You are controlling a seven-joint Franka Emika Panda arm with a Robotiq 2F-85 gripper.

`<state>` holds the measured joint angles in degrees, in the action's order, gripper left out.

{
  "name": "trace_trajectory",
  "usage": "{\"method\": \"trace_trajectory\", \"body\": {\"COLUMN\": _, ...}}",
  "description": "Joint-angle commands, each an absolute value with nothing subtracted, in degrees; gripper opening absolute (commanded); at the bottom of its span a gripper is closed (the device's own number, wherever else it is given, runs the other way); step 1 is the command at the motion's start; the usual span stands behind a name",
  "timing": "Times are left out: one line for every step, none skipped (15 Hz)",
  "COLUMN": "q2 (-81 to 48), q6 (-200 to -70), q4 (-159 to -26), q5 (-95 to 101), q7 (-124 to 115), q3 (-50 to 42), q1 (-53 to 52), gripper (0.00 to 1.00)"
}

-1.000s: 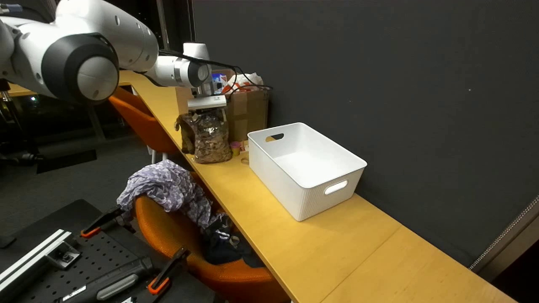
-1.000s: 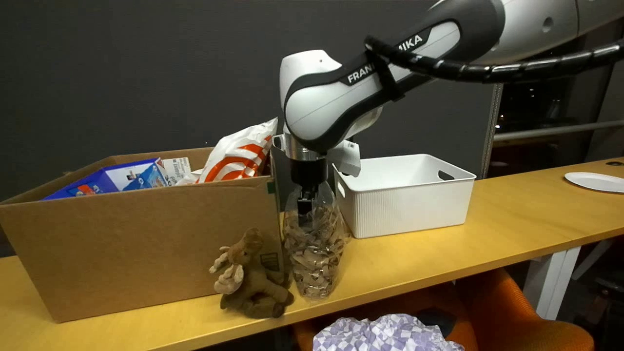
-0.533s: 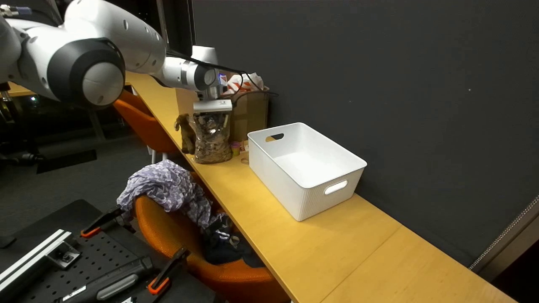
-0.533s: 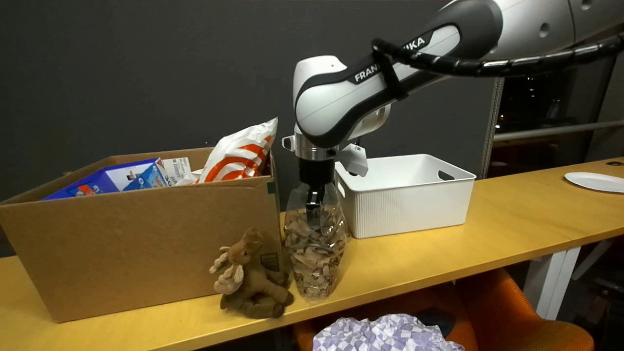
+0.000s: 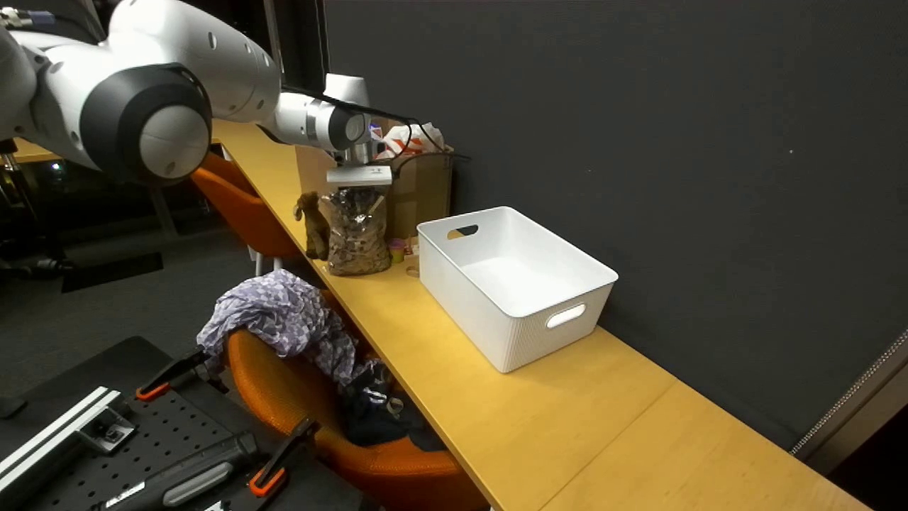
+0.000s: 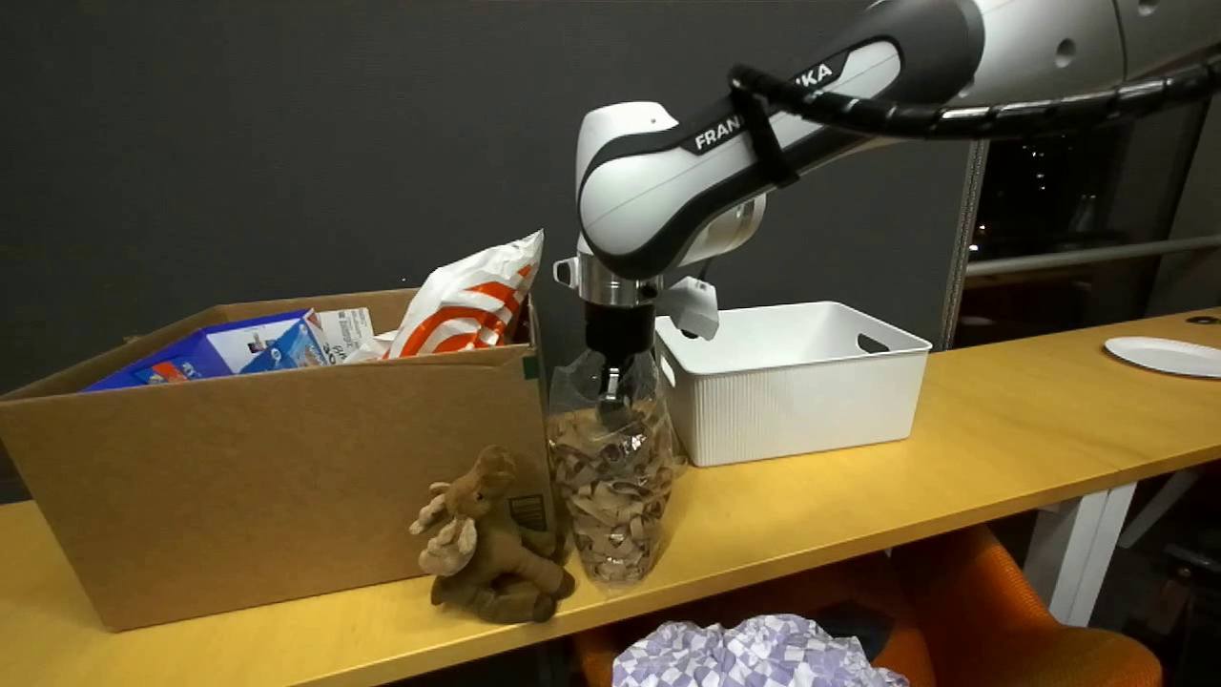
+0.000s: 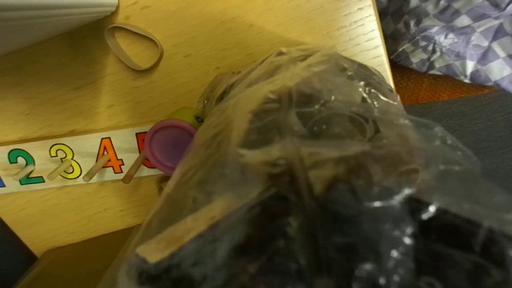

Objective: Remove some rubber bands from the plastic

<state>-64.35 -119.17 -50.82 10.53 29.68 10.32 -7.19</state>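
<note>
Plastic bag [image 6: 615,487] — upright, long axis vertical

In both exterior views, the tabletop [image 5: 454,369] and white bin [image 5: 464,298] are bright against a dark wall [image 5: 638,142]. In an exterior view, the bin's near handle opening [image 5: 566,316] reads as flat white, and the floor [image 5: 142,319] at left is dim. Small specular highlights mark the plastic bag [image 6: 615,487]. The wrist view has a yellow cast: the bag is out of focus, darkest at the bottom, with white glints at lower right; the number strip [image 7: 86,154] at left is sharper. A soft shadow lies on the tabletop at upper left.
</note>
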Motion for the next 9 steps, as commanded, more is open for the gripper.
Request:
{"method": "trace_trajectory", "body": {"q2": -61.56, "q6": -117.00, "q4": -51.06, "q5": 9.71, "q7": 27.41, "q3": 10.70, "q1": -7.36, "gripper": 0.02}}
{"method": "trace_trajectory", "body": {"q2": -60.64, "q6": -116.90, "q4": -51.32, "q5": 9.88, "q7": 26.54, "q3": 10.54, "q1": -7.53, "gripper": 0.02}}
{"method": "trace_trajectory", "body": {"q2": -59.30, "q6": -116.58, "q4": -51.69, "q5": 9.86, "q7": 25.73, "q3": 10.54, "q1": -7.58, "gripper": 0.02}}
{"method": "trace_trajectory", "body": {"q2": -58.01, "q6": -116.07, "q4": -52.00, "q5": 9.75, "q7": 24.61, "q3": 10.52, "q1": -7.62, "gripper": 0.02}}
{"method": "trace_trajectory", "body": {"q2": -56.27, "q6": -115.13, "q4": -52.53, "q5": 9.77, "q7": 23.09, "q3": 10.34, "q1": -7.76, "gripper": 0.02}}
{"method": "trace_trajectory", "body": {"q2": -54.43, "q6": -114.70, "q4": -53.41, "q5": 10.08, "q7": 21.67, "q3": 10.05, "q1": -7.87, "gripper": 0.02}}
{"method": "trace_trajectory", "body": {"q2": -52.61, "q6": -114.02, "q4": -54.27, "q5": 10.52, "q7": 20.47, "q3": 9.70, "q1": -7.90, "gripper": 0.02}}
{"method": "trace_trajectory", "body": {"q2": -50.92, "q6": -112.93, "q4": -54.89, "q5": 10.77, "q7": 19.38, "q3": 9.47, "q1": -7.77, "gripper": 0.02}}
{"method": "trace_trajectory", "body": {"q2": -48.91, "q6": -112.00, "q4": -55.86, "q5": 10.93, "q7": 18.03, "q3": 9.18, "q1": -7.59, "gripper": 0.02}}
